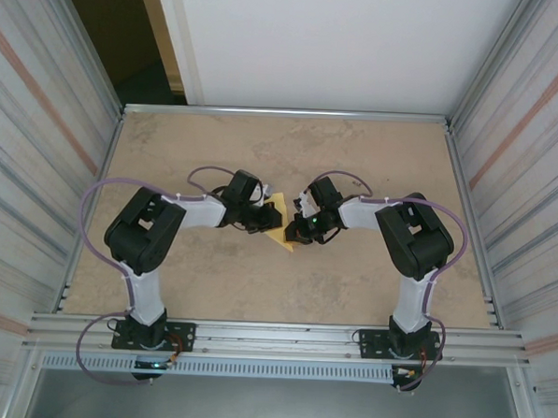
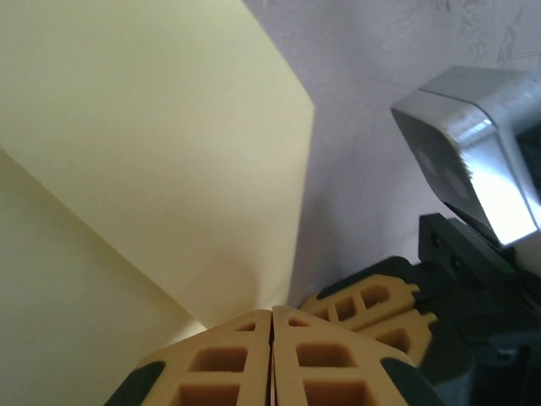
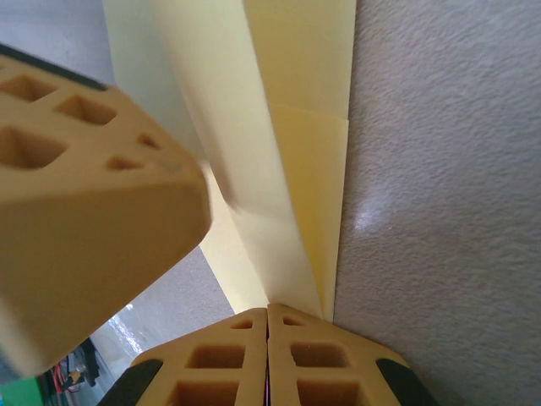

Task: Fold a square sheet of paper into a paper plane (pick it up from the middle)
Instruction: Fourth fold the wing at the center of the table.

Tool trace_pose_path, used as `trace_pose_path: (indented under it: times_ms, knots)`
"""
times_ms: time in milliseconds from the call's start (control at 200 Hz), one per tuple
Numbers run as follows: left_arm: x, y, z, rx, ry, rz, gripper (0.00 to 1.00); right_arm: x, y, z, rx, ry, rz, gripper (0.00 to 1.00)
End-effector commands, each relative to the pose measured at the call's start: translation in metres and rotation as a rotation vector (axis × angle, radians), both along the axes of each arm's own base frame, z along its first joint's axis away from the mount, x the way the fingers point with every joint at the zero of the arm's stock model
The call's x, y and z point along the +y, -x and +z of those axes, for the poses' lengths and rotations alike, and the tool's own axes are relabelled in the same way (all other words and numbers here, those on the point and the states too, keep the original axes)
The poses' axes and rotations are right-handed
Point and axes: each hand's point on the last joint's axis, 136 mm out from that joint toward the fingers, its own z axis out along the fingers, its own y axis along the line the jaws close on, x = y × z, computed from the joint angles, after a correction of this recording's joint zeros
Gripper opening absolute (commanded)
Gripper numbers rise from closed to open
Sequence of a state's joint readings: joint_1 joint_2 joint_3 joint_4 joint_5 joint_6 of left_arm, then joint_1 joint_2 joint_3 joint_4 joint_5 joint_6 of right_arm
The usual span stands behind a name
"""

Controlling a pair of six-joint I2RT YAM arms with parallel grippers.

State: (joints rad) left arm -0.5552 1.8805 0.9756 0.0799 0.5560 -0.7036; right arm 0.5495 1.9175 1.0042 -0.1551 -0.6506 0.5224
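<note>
The pale yellow paper (image 1: 280,230), folded to a pointed shape with creases, is held in the middle of the table between both grippers. My left gripper (image 1: 264,221) comes at it from the left and is shut on its edge; in the left wrist view the paper (image 2: 152,152) runs down into the closed tips of the left gripper (image 2: 271,311). From the right, my right gripper (image 1: 296,230) is shut on the narrow folded layers of paper (image 3: 296,127), which end at the tips of the right gripper (image 3: 268,305). The two grippers sit almost tip to tip.
The tan table (image 1: 357,157) has open room all round the arms. Corrugated metal walls stand left and right, with a metal rail along the near edge. One of the right gripper's fingers (image 2: 372,304) lies close to my left jaws. A left finger (image 3: 84,211) looms beside the right jaws.
</note>
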Motion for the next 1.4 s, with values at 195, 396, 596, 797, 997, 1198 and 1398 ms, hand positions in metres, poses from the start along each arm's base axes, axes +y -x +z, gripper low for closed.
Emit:
trace_pose_path:
  times_ms: [195,396,596,797,997,1198,1398]
  knots:
    - [0.003,-0.015,-0.010,0.015,-0.020,0.027,0.10,-0.036,0.022,-0.047,0.129,0.202,-0.059,0.09]
    - [0.011,-0.011,-0.028,0.062,-0.067,0.042,0.10,-0.037,0.022,-0.048,0.130,0.204,-0.059,0.09]
    - [0.016,-0.006,-0.045,0.102,-0.109,0.046,0.10,-0.034,0.019,-0.039,0.109,0.172,-0.058,0.10]
    - [0.023,-0.001,-0.054,0.136,-0.148,0.052,0.10,-0.024,0.000,0.013,0.009,0.029,-0.096,0.19]
    - [0.024,-0.001,-0.051,0.138,-0.157,0.057,0.10,-0.037,-0.018,0.054,-0.114,-0.021,-0.173,0.20]
    - [0.025,0.000,-0.051,0.153,-0.158,0.069,0.09,-0.018,-0.008,0.044,-0.093,-0.010,-0.105,0.09]
    - [0.026,-0.001,-0.050,0.155,-0.165,0.081,0.09,0.003,-0.004,0.032,-0.058,-0.020,-0.059,0.06]
